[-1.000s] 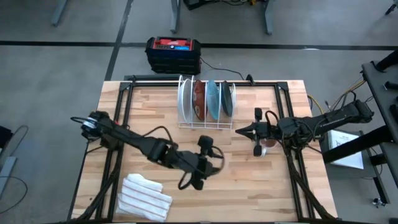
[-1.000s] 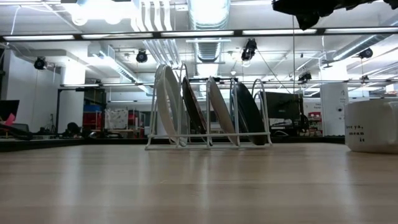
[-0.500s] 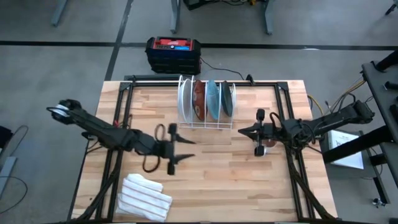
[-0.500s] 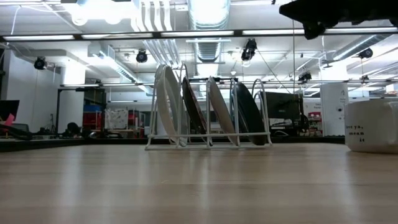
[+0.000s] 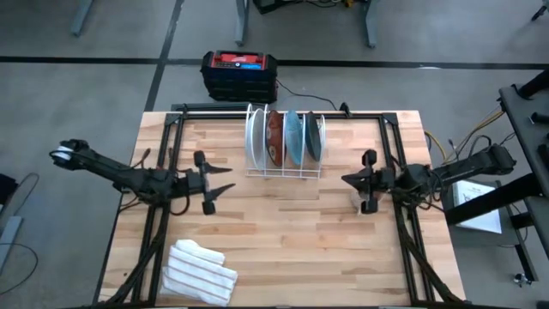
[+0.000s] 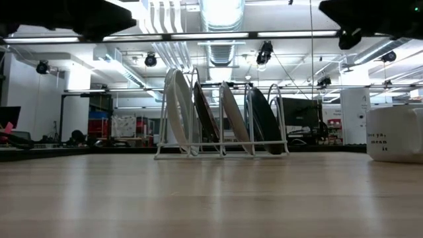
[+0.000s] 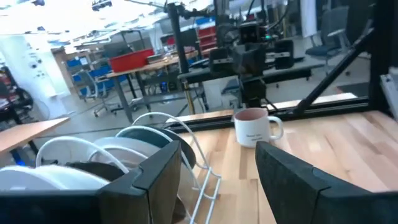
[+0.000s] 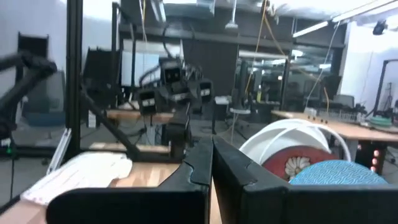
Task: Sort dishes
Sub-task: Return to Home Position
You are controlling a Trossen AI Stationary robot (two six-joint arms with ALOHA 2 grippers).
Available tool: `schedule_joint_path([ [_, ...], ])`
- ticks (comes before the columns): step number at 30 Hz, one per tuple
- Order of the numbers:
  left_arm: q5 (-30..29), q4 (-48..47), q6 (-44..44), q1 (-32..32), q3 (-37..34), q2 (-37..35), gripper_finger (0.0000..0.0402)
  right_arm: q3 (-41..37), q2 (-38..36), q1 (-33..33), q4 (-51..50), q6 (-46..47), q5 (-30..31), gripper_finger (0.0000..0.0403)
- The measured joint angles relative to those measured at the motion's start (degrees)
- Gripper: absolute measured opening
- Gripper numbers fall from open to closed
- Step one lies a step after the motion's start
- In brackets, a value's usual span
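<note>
Four dishes stand on edge in a white wire rack (image 5: 284, 172) at the table's far middle: white (image 5: 255, 137), red with pale flowers (image 5: 274, 137), light blue (image 5: 293, 137) and dark blue-grey (image 5: 314, 137). The low view shows the same rack (image 6: 221, 151). My left gripper (image 5: 226, 180) hovers left of the rack, pointing level toward the table's right, open and empty (image 7: 214, 180). My right gripper (image 5: 345, 179) hovers right of the rack, pointing left, shut and empty (image 8: 211, 168).
A beige mug (image 6: 396, 134) stands on the table under my right arm, also seen in the left wrist view (image 7: 255, 127). A folded white striped cloth (image 5: 200, 273) lies at the near left. A black and red box (image 5: 239, 75) sits beyond the far edge.
My left gripper has drawn back from the table's middle toward the left edge, a little farther from the near edge, and turned from slanting down toward the right until it points level toward the right. My right gripper has pulled back slightly toward the right edge. The dishes have stayed in the rack.
</note>
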Motion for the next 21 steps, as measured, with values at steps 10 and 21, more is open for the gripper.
schedule_joint_path([
  [10, -5.42, 0.79, 0.19, 0.12, -6.17, -6.57, 0.0197, -6.64, -15.34, 0.00, -1.79, -0.94, -0.03, 0.0000],
  [21, -18.39, 0.50, 0.83, 7.28, -8.91, -5.84, 0.0197, -6.61, -22.30, 0.02, -9.03, -2.89, -8.63, 0.0000],
])
